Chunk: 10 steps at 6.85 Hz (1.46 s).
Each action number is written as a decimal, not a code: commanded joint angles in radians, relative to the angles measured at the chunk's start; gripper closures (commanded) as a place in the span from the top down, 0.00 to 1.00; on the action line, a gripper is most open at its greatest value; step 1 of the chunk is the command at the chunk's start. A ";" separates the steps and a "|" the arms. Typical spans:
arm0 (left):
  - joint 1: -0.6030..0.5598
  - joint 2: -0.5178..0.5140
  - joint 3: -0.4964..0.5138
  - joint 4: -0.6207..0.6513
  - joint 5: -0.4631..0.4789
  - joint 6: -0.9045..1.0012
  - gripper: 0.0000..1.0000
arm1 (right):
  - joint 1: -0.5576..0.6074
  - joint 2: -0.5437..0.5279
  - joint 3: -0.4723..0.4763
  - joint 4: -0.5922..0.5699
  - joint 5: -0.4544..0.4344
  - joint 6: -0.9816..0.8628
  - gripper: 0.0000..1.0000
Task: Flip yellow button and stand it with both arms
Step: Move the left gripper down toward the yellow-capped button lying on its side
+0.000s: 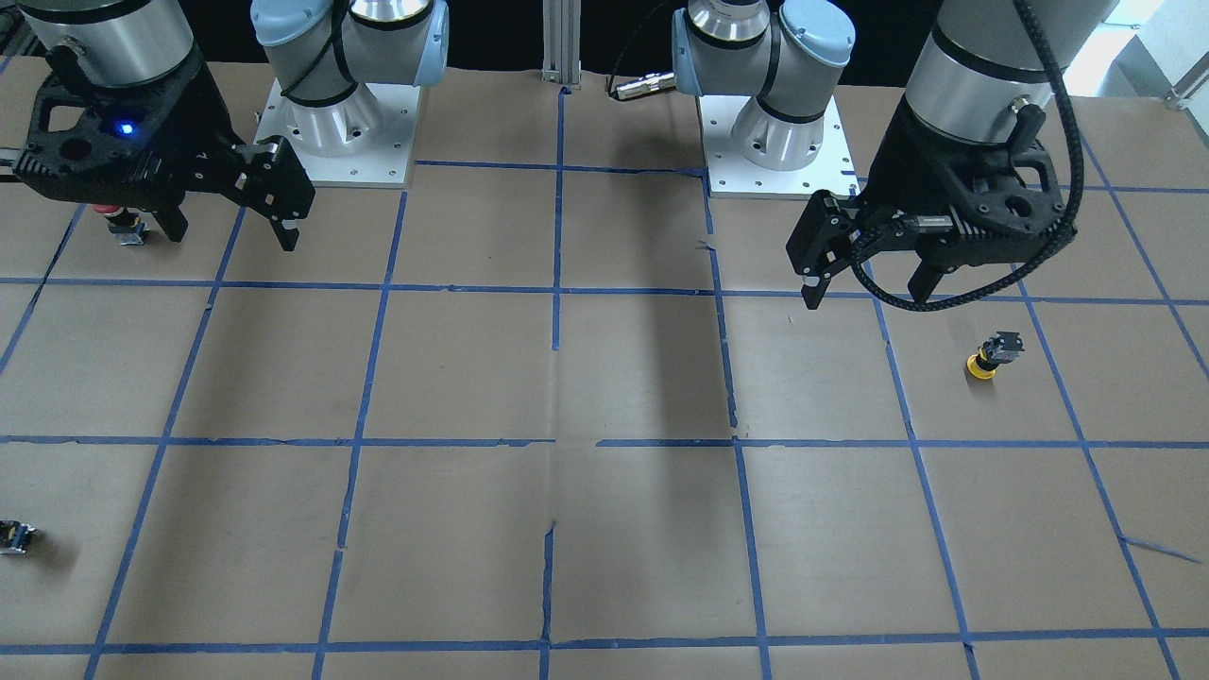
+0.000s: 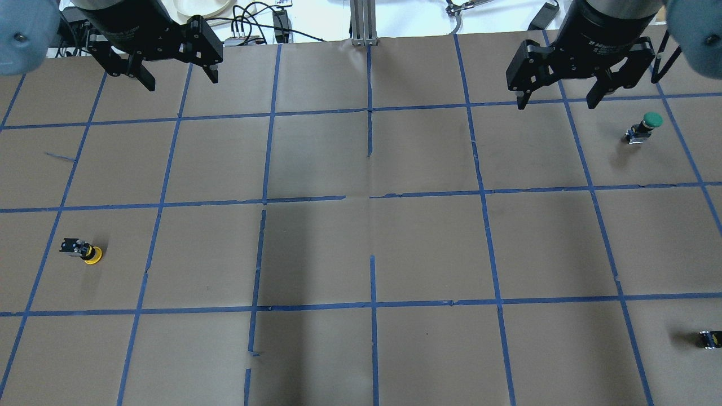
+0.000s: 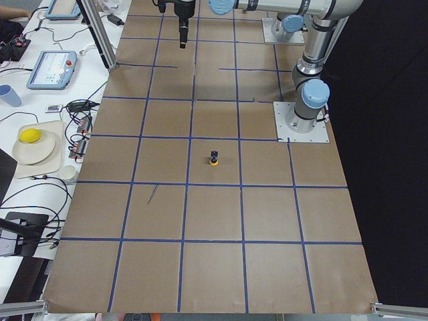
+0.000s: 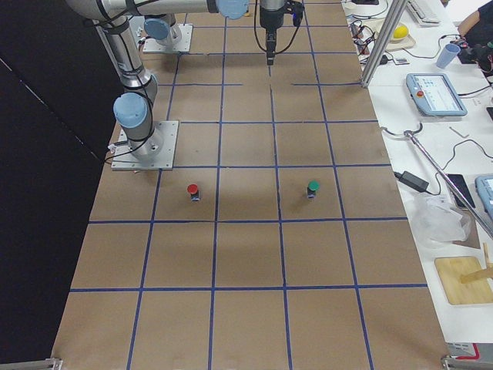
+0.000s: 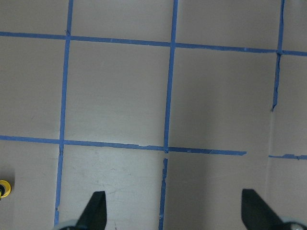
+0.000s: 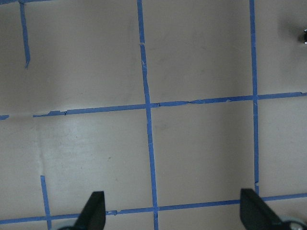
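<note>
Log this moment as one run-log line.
stage: nothing grasped yet | yellow button: cap down, body up, untouched | left gripper: open, empty | right gripper: open, empty

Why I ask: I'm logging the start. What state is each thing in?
yellow button: standing cap down, ungripped.
left pincer: open, empty, raised.
right pincer: open, empty, raised.
green button: upright, cap up.
red button: upright, cap up.
small dark part: body of an upright button.
</note>
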 commanded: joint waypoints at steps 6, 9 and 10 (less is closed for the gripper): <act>0.076 -0.008 -0.046 -0.125 0.013 0.040 1.00 | 0.001 -0.005 0.004 0.014 0.041 0.004 1.00; 0.429 -0.039 -0.163 -0.031 0.005 0.441 1.00 | 0.001 -0.008 0.002 0.039 0.038 0.006 1.00; 0.528 -0.074 -0.224 0.102 0.007 0.555 1.00 | 0.001 -0.005 0.002 0.030 0.042 -0.001 1.00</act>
